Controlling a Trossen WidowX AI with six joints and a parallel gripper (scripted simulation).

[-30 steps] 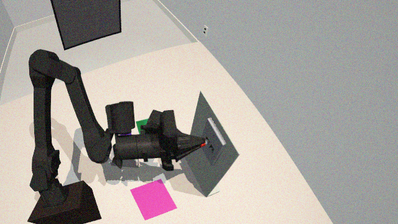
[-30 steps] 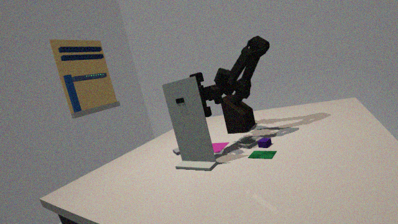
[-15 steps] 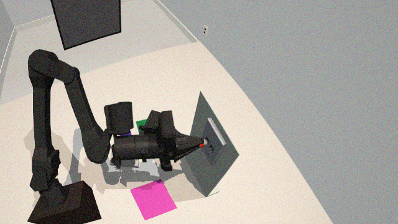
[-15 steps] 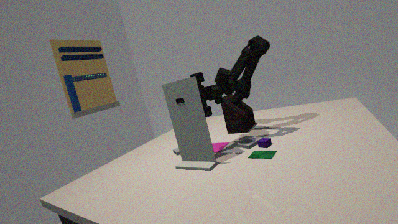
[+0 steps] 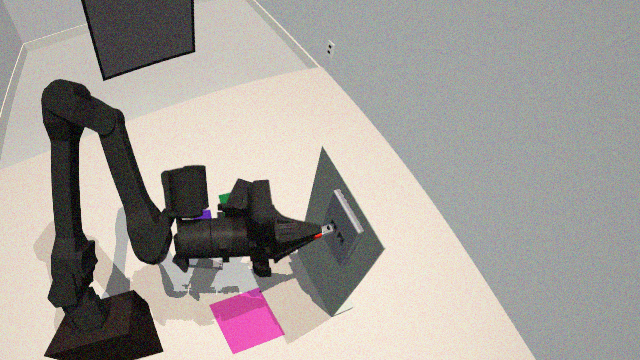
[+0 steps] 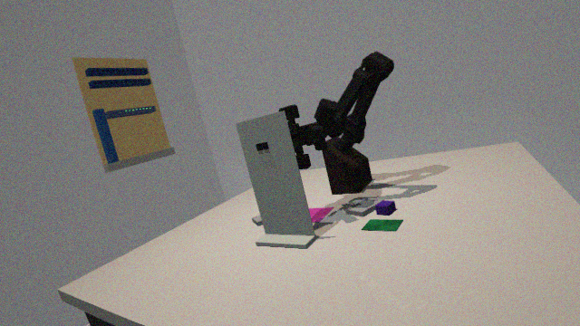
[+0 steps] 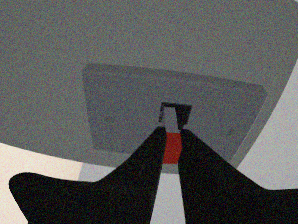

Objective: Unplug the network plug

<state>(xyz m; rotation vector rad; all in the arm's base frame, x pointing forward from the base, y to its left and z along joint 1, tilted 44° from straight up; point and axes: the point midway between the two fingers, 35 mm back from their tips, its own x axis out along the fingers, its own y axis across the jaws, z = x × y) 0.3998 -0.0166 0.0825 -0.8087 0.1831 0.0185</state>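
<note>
Plug (image 5: pixel 326 229), small and grey with a red tab (image 7: pixel 173 148), sits at the socket (image 7: pixel 174 113) on the upright panel (image 5: pixel 320 270); whether it is fully seated or partly drawn out, cannot tell. Gripper (image 5: pixel 316 235) reaches level toward the panel face, fingers narrowed and clamped on the plug's red part, one finger on each side. Wrist view: the two dark fingers converge to a point just below the socket opening, red showing between their tips. Pink square (image 5: pixel 246 320) lies flat on the tabletop (image 5: pixel 425 280), near the panel's base and well below the arm. Green patch (image 6: pixel 382 225) and purple block (image 6: pixel 385 207) sit on the tabletop on the arm's far side.
</note>
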